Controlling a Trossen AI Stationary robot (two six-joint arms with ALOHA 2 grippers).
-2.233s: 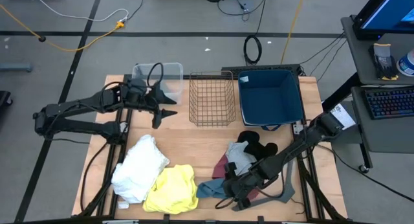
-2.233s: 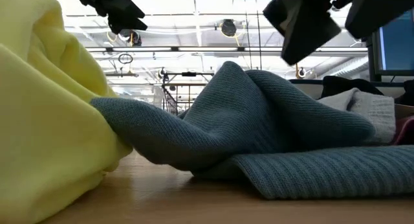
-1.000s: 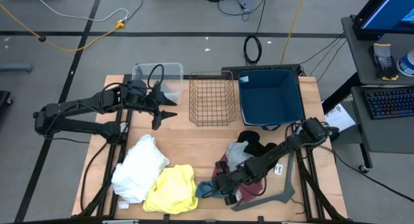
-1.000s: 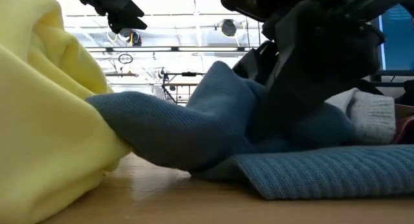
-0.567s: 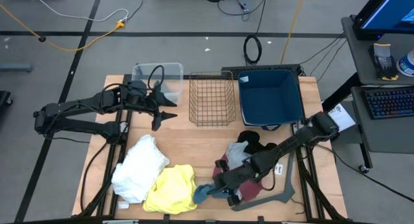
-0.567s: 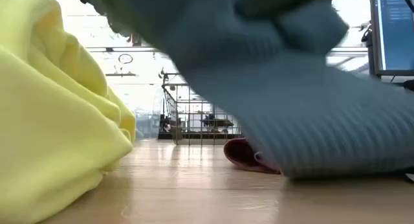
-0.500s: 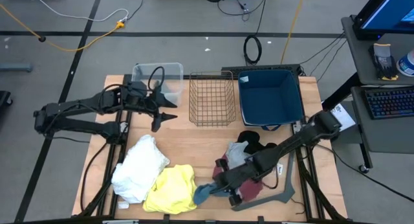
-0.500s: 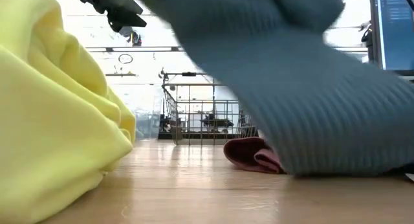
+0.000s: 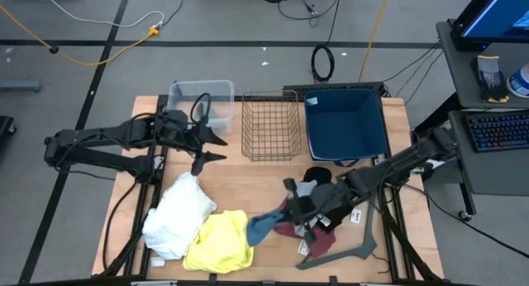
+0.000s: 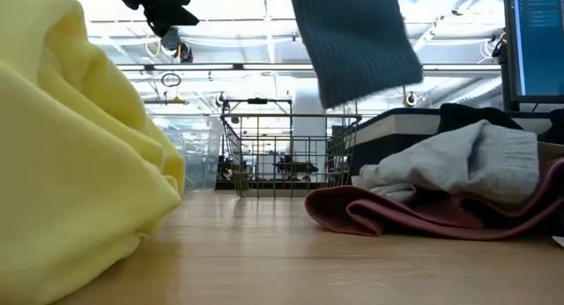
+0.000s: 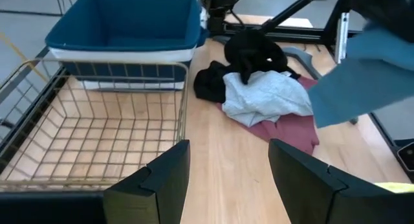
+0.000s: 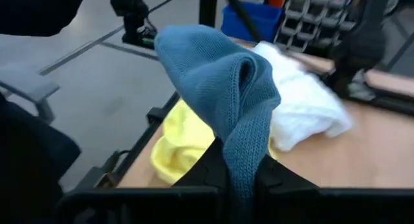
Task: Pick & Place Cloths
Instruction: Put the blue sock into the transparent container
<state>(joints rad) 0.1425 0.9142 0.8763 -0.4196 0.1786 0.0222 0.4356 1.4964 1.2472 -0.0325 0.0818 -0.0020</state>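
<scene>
A blue knit cloth (image 9: 261, 226) hangs in the air over the table's near middle, and my right gripper (image 9: 291, 213) is shut on it. The low view shows its lower end (image 10: 357, 49) well above the wood. A white cloth (image 9: 177, 212) and a yellow cloth (image 9: 218, 241) lie at the near left. A pile of maroon, grey and black cloths (image 9: 318, 195) lies below my right arm. My left gripper (image 9: 210, 148) hovers open by the clear bin, with nothing between its fingers (image 11: 165, 179). My right gripper pinches a bunched fold of the blue cloth (image 12: 240, 164) between its two fingers; several layers are gathered there. The arm reaches in from the table's right, fingers pointing toward the left. The cloth is lifted clear of the table and droops slack past the fingertips.
Along the far edge stand a clear plastic bin (image 9: 201, 100), a wire basket (image 9: 271, 125) and a blue bin (image 9: 345, 121). A dark grey hanger (image 9: 347, 251) lies near the front right, under my right arm.
My right gripper has shut on the blue cloth, then risen and drawn back toward the far right. The cloth, which lay heaped on the table beside the yellow cloth, now hangs clear of the wood, uncovering the maroon and grey cloths behind it.
</scene>
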